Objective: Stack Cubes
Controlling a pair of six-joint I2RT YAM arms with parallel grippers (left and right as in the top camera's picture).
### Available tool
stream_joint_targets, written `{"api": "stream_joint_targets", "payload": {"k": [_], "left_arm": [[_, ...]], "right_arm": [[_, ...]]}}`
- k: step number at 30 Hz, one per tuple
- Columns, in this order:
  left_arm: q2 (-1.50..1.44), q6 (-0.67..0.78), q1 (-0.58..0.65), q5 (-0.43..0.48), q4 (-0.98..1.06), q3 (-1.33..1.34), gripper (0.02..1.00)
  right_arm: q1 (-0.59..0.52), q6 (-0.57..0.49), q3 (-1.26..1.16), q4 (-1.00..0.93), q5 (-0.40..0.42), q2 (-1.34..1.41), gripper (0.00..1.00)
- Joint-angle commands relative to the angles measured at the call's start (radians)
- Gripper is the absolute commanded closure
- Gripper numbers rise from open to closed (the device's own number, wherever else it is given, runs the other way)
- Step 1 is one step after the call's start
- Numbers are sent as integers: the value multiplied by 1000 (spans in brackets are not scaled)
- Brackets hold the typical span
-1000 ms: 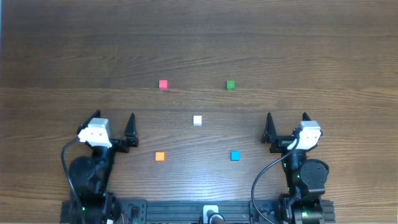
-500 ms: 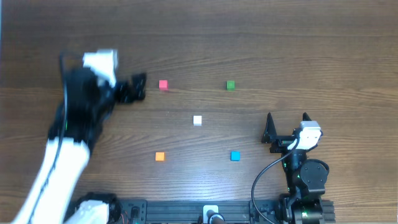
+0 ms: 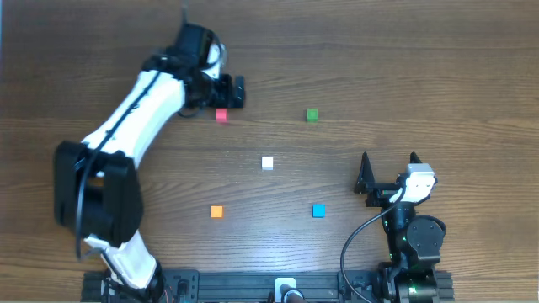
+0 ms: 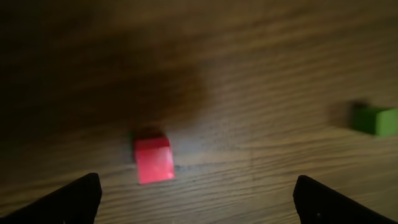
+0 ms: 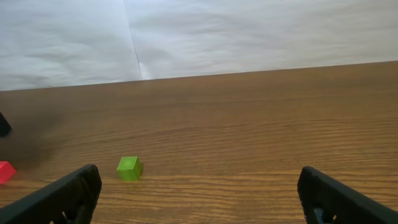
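Observation:
Five small cubes lie apart on the wooden table: pink point(image 3: 221, 115), green point(image 3: 312, 115), white point(image 3: 268, 163), orange point(image 3: 216, 212) and blue point(image 3: 318, 211). My left arm stretches up the table, and its gripper point(image 3: 233, 92) hangs open above the pink cube point(image 4: 153, 162), which lies between its spread fingers, nearer one of them, untouched. The green cube point(image 4: 375, 120) lies off to one side. My right gripper point(image 3: 388, 171) stands open near its base with nothing between its fingers; ahead of it are the green cube point(image 5: 129, 168) and an edge of the pink cube point(image 5: 5, 171).
The wooden table point(image 3: 421, 67) runs wide and bare around the cubes. A white wall point(image 5: 249, 34) rises behind the table's far edge. Both arm bases stand along the near edge.
My left arm has swung from its rest pose near its base up and across the table to above the pink cube. The right arm and all cubes have stayed still.

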Motion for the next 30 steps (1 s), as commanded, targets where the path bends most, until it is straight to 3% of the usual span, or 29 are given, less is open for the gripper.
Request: {"api": "stream_joint_targets", "payload": {"k": [1,12,21,30], "left_arm": [[42,-23,-7,-49,-15,27,20],[109,-44,-19,-160,-71,27,25],[153,-44,-22,-168,-35,27,80],[170,-49,-47,-203,-17,27,354]], "right_arm": [[-5,-2,-5,-2,-8,-6,7],[-5,-2,-5,-2,-8,-6,9],[-5,-2,-5,-2,-8,-6,7],[-5,-2,-5,-2,-8,-6,14]]}}
